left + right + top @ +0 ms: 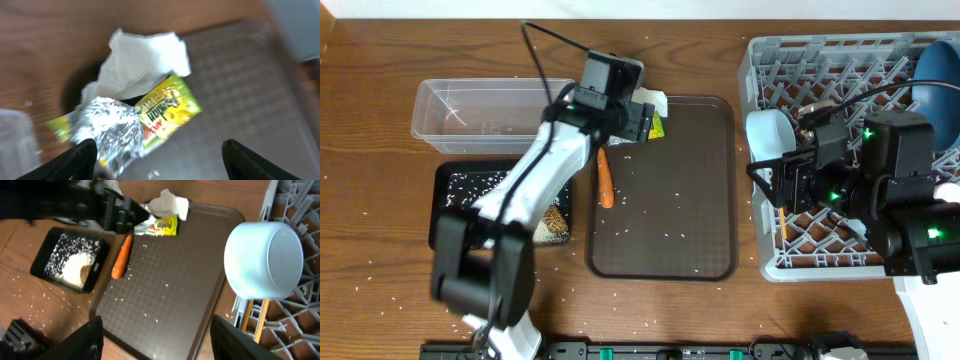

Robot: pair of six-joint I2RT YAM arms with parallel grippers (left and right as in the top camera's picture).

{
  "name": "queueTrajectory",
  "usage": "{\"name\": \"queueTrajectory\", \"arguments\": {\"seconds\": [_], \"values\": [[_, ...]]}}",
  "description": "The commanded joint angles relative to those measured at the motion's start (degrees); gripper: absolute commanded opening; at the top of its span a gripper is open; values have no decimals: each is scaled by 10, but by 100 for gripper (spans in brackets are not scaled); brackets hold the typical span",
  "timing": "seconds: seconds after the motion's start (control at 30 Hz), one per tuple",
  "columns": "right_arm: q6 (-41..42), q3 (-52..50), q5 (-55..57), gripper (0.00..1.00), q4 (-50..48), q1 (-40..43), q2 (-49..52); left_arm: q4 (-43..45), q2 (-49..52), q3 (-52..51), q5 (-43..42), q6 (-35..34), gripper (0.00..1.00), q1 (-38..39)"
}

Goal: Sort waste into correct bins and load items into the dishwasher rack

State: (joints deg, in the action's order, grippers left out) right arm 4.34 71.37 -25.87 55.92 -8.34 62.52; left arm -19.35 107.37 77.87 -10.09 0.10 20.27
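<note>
My left gripper hovers open over the far left corner of the brown serving tray. Below it lie the crumpled white tissue, the yellow-green wrapper and the silver foil, which sits close beside the left finger. The carrot lies on the tray's left side. My right gripper is open and holds nothing, at the dishwasher rack's left edge. In the rack are the white bowl, chopsticks and dark-blue plate.
The clear tub stands at the back left. In front of it, the black tray holds white rice and a brown food lump. Loose rice grains dot the serving tray and the wooden table.
</note>
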Motion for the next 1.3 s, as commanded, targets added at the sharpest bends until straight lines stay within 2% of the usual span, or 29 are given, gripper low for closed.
{"name": "queueTrajectory", "arguments": {"seconds": [0.0, 0.13, 0.2, 0.4, 0.53, 0.57, 0.9, 0.97, 1.17, 1.27], "values": [[3, 4, 2, 61, 7, -9, 5, 20, 47, -7, 14, 19, 80, 6], [3, 1, 6, 61, 12, -9, 15, 41, 87, -7, 14, 29, 80, 15], [3, 1, 7, 61, 18, -9, 23, 46, 101, -7, 28, 33, 77, 17], [-2, 1, 21, 58, 31, -9, 44, 36, 122, -7, 33, 33, 47, 18], [-2, 1, 21, 57, 32, -9, 45, 20, 119, -7, 30, 31, 19, 18], [-2, 1, 21, 57, 32, -9, 45, 15, 115, -6, 31, 30, 6, 18], [-2, 1, 21, 55, 33, -9, 45, -68, -52, 2, 33, 18, 6, 13], [-2, 1, 21, 55, 33, -9, 45, -76, -91, 2, 42, 35, 6, 5], [-2, 1, 21, 55, 37, -9, 45, -96, -131, 2, 205, 79, 6, -41], [-2, 1, 21, 55, 38, -9, 45, -95, -127, 0, 211, 97, 6, -82]]}}
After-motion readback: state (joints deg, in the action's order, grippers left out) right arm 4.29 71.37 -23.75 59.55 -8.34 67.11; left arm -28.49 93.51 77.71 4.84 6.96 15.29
